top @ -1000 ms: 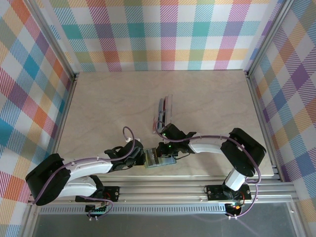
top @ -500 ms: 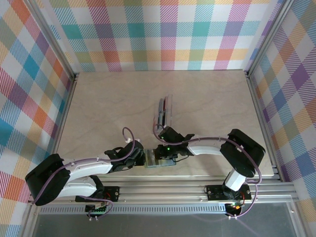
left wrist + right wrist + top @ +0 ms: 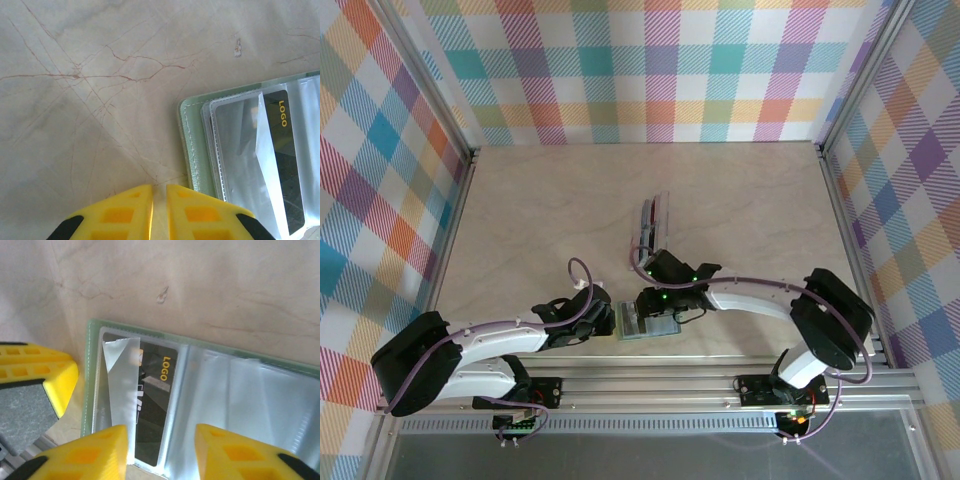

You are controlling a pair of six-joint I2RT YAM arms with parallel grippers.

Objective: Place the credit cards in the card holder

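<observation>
The card holder (image 3: 650, 327) lies open near the table's front edge, its grey-green rim (image 3: 90, 365) framing clear sleeves. A dark credit card (image 3: 155, 405) marked LOGO sits in the left sleeve, also seen as the dark card (image 3: 282, 165). My right gripper (image 3: 162, 455) hovers over it, open, one finger on each side and nothing between them. My left gripper (image 3: 159, 210) is shut with a thin slit, at the holder's left edge (image 3: 192, 150); its right finger overlaps the green rim. More credit cards (image 3: 648, 238) stand in a clear tray.
The clear plastic tray (image 3: 658, 212) stands mid-table, just behind the right gripper. A yellow finger (image 3: 55, 375) of the left gripper sits close to the holder's left side. Checked walls enclose the table; a metal rail runs along the front.
The right gripper's jaws have opened and let go of the dark card, which stays in the sleeve. The right arm's elbow swung right. The left arm has not moved.
</observation>
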